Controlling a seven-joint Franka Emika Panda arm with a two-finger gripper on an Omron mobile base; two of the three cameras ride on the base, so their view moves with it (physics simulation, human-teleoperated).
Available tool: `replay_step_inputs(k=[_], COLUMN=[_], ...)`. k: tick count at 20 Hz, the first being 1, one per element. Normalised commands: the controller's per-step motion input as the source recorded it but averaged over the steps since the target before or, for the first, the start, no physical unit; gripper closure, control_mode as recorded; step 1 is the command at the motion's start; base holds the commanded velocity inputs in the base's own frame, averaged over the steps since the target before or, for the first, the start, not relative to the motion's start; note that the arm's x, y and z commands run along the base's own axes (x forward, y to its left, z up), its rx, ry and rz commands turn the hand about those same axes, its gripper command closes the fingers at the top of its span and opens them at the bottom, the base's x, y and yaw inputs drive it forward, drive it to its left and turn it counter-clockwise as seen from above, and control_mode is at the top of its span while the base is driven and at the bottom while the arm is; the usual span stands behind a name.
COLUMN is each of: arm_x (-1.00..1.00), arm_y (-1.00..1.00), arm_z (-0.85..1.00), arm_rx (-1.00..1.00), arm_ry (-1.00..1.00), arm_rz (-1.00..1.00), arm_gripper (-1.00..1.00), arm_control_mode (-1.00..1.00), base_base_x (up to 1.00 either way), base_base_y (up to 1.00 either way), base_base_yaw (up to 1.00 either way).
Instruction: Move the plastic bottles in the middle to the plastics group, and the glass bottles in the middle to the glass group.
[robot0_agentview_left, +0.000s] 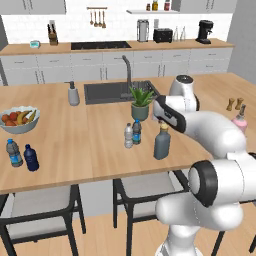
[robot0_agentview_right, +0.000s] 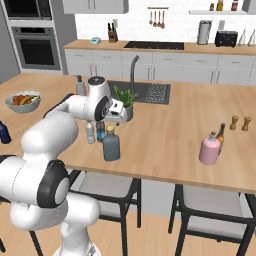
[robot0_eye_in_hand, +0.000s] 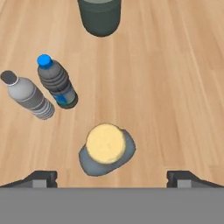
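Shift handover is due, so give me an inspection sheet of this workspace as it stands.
Surface: wooden island counter, with a sink set in it.
Job's things: slate-grey bottle and two water bottles stand upright mid-counter; plastics pair near the left edge; pink bottle at the right.
Clutter: fruit bowl, soap dispenser, potted plant, two brown shakers.
Grippers: gripper hangs above the slate-grey bottle's tan cap, jaws open, holding nothing.
Cables: nothing seen.
Surroundings: chairs under the counter; back counter with toaster and coffee machine.
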Motion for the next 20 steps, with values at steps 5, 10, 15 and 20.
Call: replay_step_inputs(k=[5,10,15,20], arm_x=[0.24,0.04,0.0,0.01], arm_y=[0.0,0.0,0.0,0.0], arm_z=[-0.36,-0.38,-0.37,-0.09], arm_rx=[0.0,0.0,0.0,0.0], arm_ry=[0.01,0.0,0.0,0.01], arm_rz=[0.0,0.0,0.0,0.0], arm_gripper=[-1.0,-1.0,-1.0,-1.0], arm_control_mode=[-1.0,-1.0,-1.0,-1.0], base_base_x=[0.0,0.0,0.0,0.0], base_base_y=[0.0,0.0,0.0,0.0], base_base_yaw=[0.0,0.0,0.0,0.0])
